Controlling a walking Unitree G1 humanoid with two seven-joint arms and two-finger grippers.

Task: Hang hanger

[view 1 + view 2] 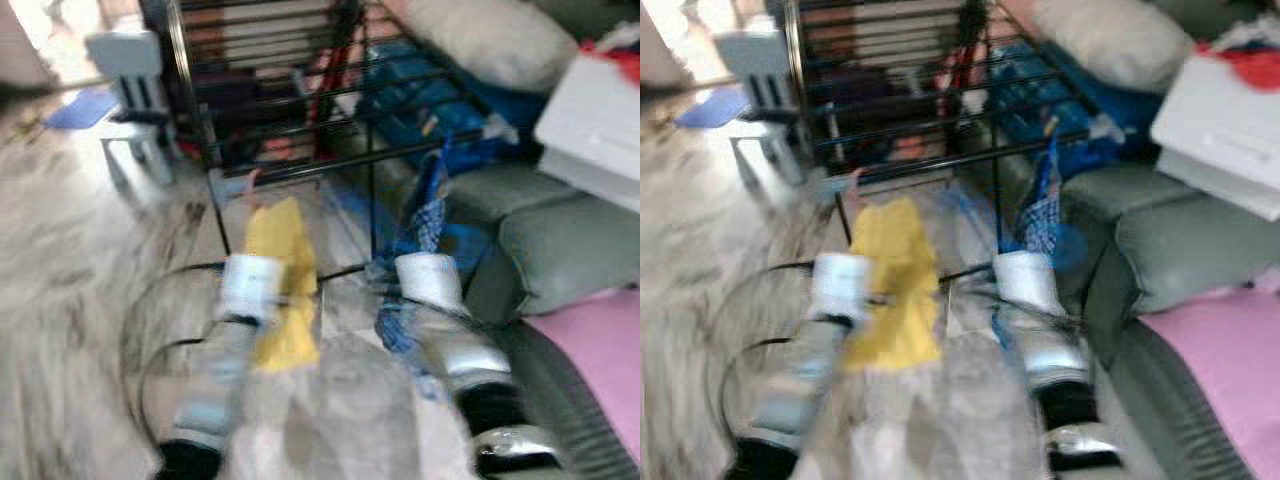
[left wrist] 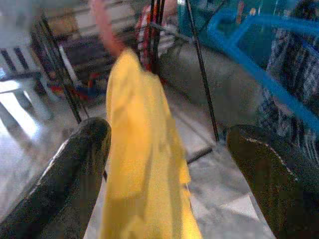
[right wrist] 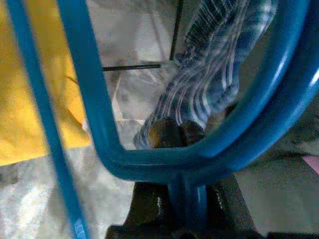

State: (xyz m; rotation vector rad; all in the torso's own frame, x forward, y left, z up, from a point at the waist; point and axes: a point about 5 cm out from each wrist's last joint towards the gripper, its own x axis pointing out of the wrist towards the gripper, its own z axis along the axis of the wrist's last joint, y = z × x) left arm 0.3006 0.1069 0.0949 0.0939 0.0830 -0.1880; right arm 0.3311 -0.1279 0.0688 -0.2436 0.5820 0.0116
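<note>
Left eye view is blurred, but the main things can be made out. Both silver arms reach forward over a pale tiled floor toward a black metal rack that stands against a grey-green sofa.

The right gripper is closed on a blue plastic hanger. In the right wrist view the hanger's blue bar passes between the two black fingers, whose tips meet just behind it. A blue and white checked cloth is behind this hanger and hangs down beside the right arm, near the lower bar of the rack. The hanger is held in front of the rack, close to the sofa; because of the blur I cannot tell if it touches any bar.

The left gripper stands wide, with one black finger on each side of a yellow cloth. The cloth hangs between the fingers, and I cannot tell if it touches them. A pinkish hanger hook rises above the yellow cloth toward the rack.

A grey pillow and a white box lie on the sofa, and a pink cloth covers its near end. A small pale chair stands on the floor left of the rack. A thin black cable curves over the floor beside the left arm.
</note>
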